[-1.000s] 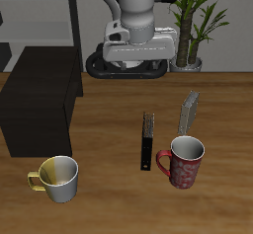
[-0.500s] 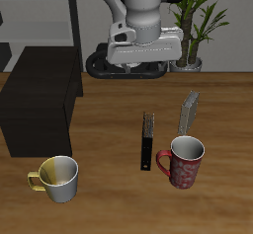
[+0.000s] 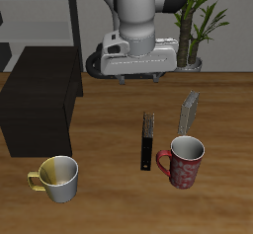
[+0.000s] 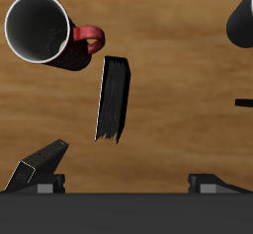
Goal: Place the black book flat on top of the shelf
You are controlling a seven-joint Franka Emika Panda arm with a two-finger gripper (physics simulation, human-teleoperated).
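Your end effector (image 3: 139, 75) hangs high over the back half of the counter (image 3: 99, 189), clear of every item, and it holds nothing; the wrist view shows its two fingers (image 4: 38, 165) spread wide apart with bare wood between them, so it is released. The black book (image 3: 147, 140) stands on edge on the counter, upright on its long side, near the middle and closer to the front edge than the end effector. In the wrist view the black book (image 4: 113, 99) shows as a narrow dark slab with its spine running almost lengthwise away from the fingers, lying ahead of them and not between them. A red mug (image 3: 183, 161) sits just beside the book, with a small gap visible in the wrist view between the red mug's (image 4: 42, 30) handle and the book's end; they do not touch. A grey patterned book (image 3: 188, 111) stands tilted farther back, near the red mug. A yellow mug (image 3: 56, 178) sits near the front edge, well apart from the book. The shelf (image 3: 38, 105) stands at the counter's side, its flat top bare. A potted plant (image 3: 194, 21) stands at the back of the counter.
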